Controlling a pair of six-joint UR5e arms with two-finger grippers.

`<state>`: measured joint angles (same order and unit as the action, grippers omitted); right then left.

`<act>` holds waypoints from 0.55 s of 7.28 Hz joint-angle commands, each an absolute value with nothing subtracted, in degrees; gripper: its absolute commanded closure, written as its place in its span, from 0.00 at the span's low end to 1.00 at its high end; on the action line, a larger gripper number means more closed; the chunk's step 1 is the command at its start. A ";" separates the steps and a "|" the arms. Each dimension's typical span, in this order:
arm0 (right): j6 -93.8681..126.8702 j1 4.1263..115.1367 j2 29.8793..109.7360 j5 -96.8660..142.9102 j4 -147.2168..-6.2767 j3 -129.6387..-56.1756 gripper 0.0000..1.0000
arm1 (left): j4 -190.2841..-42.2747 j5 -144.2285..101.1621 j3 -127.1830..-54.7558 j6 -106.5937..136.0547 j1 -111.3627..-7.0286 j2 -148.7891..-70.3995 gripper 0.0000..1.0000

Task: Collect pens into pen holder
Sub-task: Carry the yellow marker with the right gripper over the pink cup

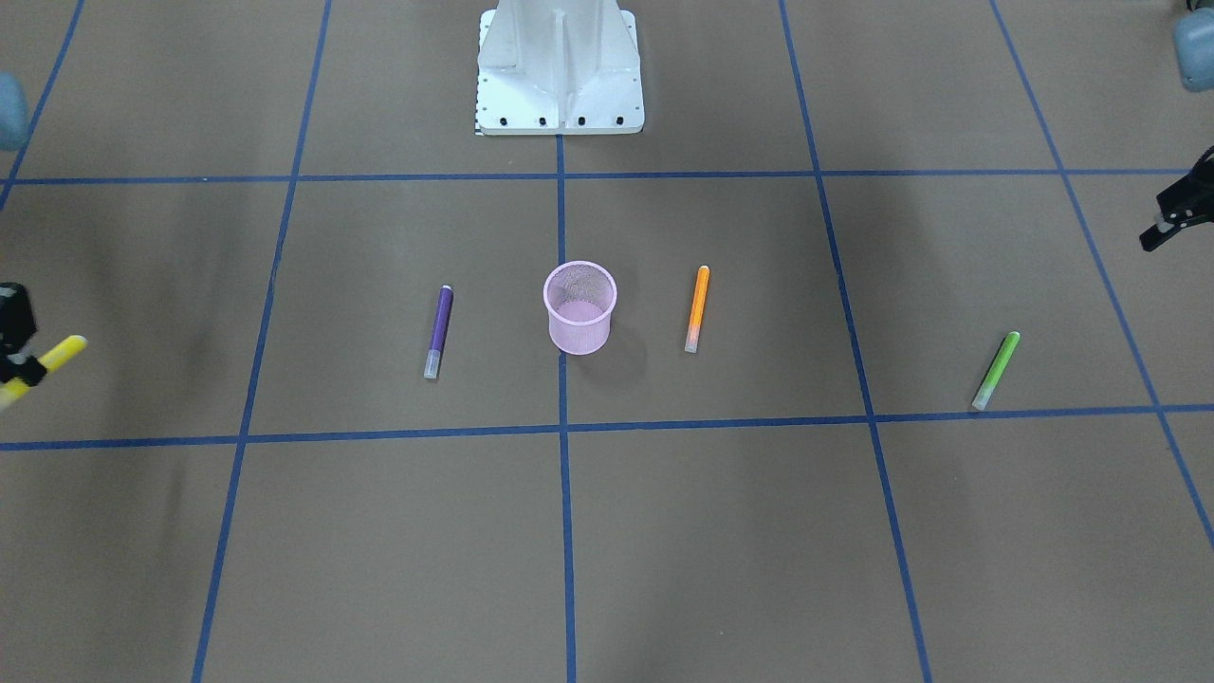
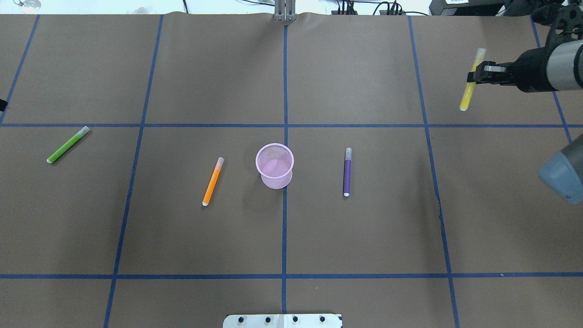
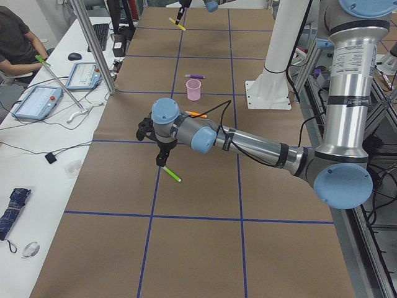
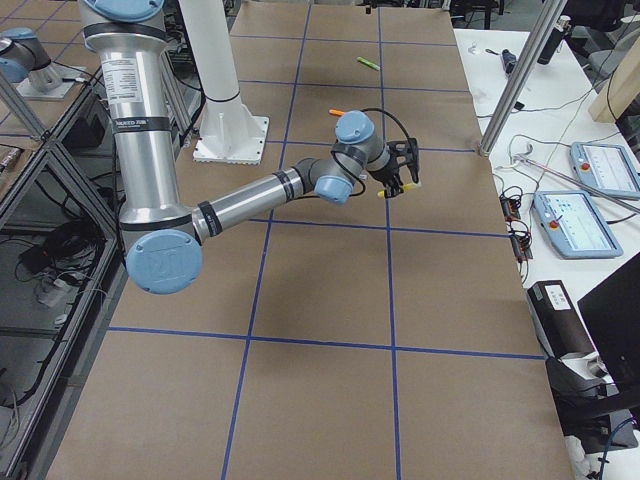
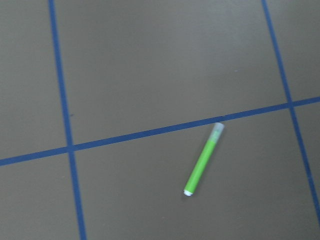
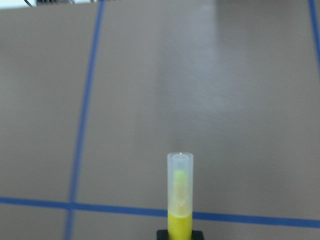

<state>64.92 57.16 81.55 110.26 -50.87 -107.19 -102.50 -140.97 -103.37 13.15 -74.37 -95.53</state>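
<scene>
The pink mesh pen holder [image 2: 276, 180] stands upright at the table's middle, also in the front view [image 1: 580, 332]. A purple pen [image 2: 347, 171] lies to its right and an orange pen [image 2: 212, 181] to its left. A green pen [image 2: 68, 144] lies far left and shows in the left wrist view [image 5: 202, 160]. My right gripper [image 2: 476, 75] is shut on the yellow pen [image 2: 469, 91] and holds it in the air at the far right; its pale cap shows in the right wrist view [image 6: 180, 172]. My left gripper [image 1: 1162, 232] hangs near the green pen [image 1: 996, 370]; it is wide open.
Blue tape lines [image 2: 284, 228] divide the brown table into squares. The robot's white base [image 1: 560, 71] stands at the near middle edge. The right arm's elbow [image 2: 562, 175] hangs over the right side. A side bench with control pendants [image 3: 37, 99] and a seated person [image 3: 15, 37] lies beyond the far edge.
</scene>
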 commanded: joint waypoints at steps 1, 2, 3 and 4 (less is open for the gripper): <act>74.33 48.82 75.70 98.14 -51.06 -109.42 1.00 | -102.48 -138.01 -103.27 15.81 -67.18 -100.36 0.01; 74.44 42.78 74.02 89.30 -51.41 -109.68 1.00 | -102.48 -137.29 -103.27 15.73 -66.37 -100.37 0.01; 76.10 36.97 69.91 82.25 -56.20 -110.12 1.00 | -102.48 -137.29 -103.27 15.38 -66.10 -99.85 0.01; 79.85 30.82 62.74 75.13 -64.52 -110.04 1.00 | -102.48 -137.29 -103.27 15.38 -65.92 -99.15 0.01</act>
<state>76.20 38.44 69.97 84.36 -56.51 -109.89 -102.48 -137.48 -103.26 15.45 -66.41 -99.76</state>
